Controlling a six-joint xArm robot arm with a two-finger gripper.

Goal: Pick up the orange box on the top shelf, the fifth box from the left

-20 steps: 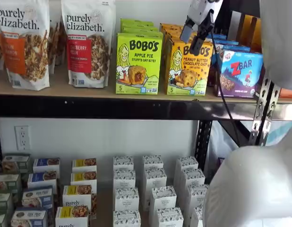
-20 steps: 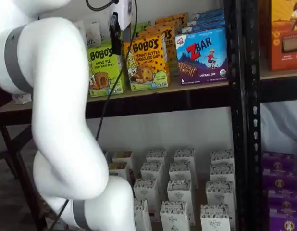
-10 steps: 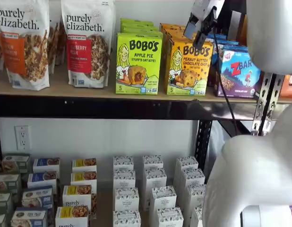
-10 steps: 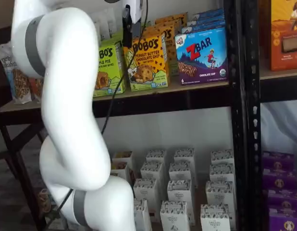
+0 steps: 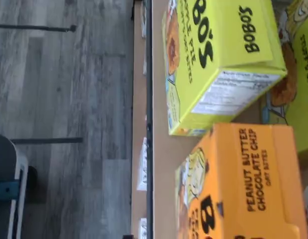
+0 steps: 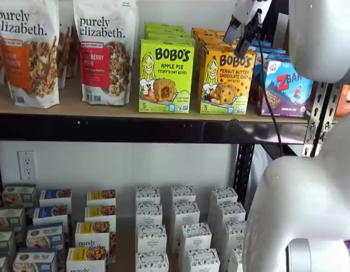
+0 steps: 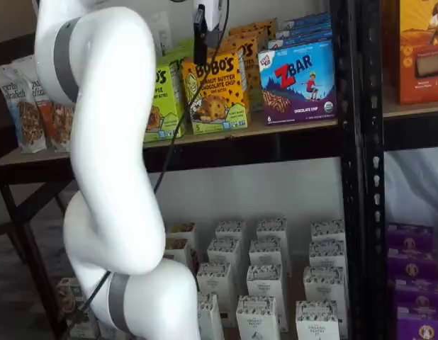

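The orange box (image 6: 226, 79) stands on the top shelf (image 6: 79, 107), between a lime-green Apple Pie carton (image 6: 166, 76) and a blue ZBar box (image 6: 285, 85). It also shows in a shelf view (image 7: 219, 92) and in the wrist view (image 5: 243, 184), lying close under the camera. My gripper (image 6: 238, 35) hangs in front of the orange box's upper edge, not touching it. In a shelf view (image 7: 200, 39) only one black finger shows side-on. The gripper is open. It holds nothing.
Two granola bags (image 6: 104, 51) stand at the shelf's left. More orange and green cartons sit behind the front row. Small white boxes (image 6: 183, 226) fill the lower level. A dark upright (image 7: 357, 142) stands right of the ZBar box. My white arm (image 7: 105, 163) blocks part of the shelves.
The gripper has moved to the right. The arm has swung along with it.
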